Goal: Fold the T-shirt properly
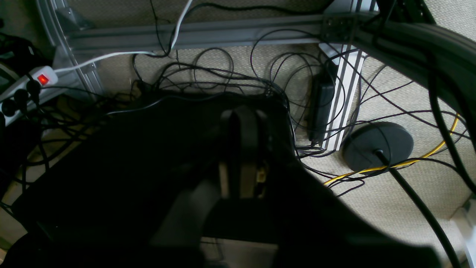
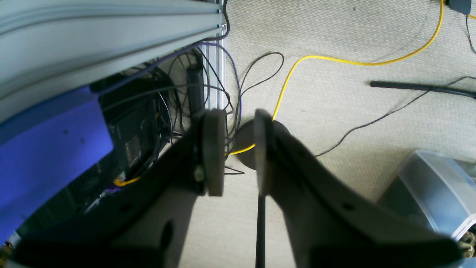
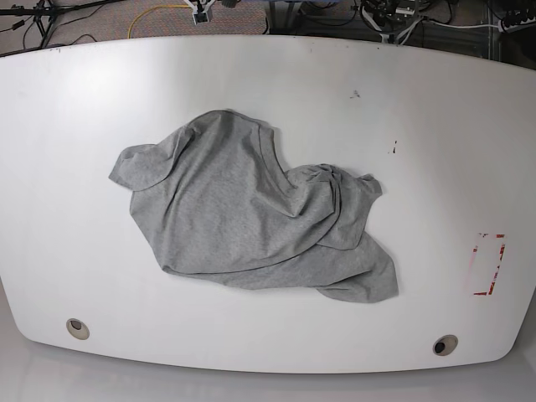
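The T-shirt (image 3: 251, 218), heather grey, lies crumpled near the middle of the white table (image 3: 435, 126), unfolded and bunched. One sleeve juts out at the base view's left, and the cloth is gathered in ridges toward the right, with a lower corner trailing to the front right. No lettering shows on the side facing up. Only the tips of both arms appear at the top edge of the base view; the shirt lies untouched.

Both wrist cameras look down at the beige carpet (image 2: 353, 33) beside the table. The left hand (image 1: 241, 149) is dark and underexposed, its fingers pressed together with no gap between them and nothing in them. Past it lie tangled black cables (image 1: 208, 70), a power strip with a lit red switch (image 1: 44, 79), a grey aluminium frame rail (image 1: 193, 35), a round black base (image 1: 377, 145) and a yellow cable (image 1: 409, 162).

The right hand (image 2: 240, 152) has its two pads (image 2: 214, 149) standing slightly apart, a narrow gap between them, holding nothing. The yellow cable (image 2: 334, 59) runs over the carpet behind it, and a translucent plastic bin (image 2: 431, 186) sits at the lower right.
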Robot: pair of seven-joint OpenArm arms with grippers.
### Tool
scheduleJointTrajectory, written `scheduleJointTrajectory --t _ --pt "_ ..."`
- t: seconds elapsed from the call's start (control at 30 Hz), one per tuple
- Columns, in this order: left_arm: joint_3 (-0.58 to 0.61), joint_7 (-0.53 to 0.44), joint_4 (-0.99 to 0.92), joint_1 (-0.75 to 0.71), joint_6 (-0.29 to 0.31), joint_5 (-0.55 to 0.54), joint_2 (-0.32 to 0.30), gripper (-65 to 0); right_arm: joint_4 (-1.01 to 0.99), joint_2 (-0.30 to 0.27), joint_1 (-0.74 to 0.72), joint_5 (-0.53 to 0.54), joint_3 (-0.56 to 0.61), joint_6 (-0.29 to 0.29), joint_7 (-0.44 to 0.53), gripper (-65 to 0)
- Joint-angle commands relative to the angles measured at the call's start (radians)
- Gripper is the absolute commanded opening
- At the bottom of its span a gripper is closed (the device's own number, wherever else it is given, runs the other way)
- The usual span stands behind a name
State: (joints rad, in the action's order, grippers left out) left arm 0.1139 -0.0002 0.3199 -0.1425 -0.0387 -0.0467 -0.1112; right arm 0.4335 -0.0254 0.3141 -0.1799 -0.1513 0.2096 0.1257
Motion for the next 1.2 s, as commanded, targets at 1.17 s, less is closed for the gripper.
scheduleJointTrajectory --t 1.17 --pt "-0.005 0.012 0.065 -0.05 -0.008 -0.001 -0.013 -60.3 0.033 -0.004 0.027 0.0 0.004 0.008 0.0 -51.9"
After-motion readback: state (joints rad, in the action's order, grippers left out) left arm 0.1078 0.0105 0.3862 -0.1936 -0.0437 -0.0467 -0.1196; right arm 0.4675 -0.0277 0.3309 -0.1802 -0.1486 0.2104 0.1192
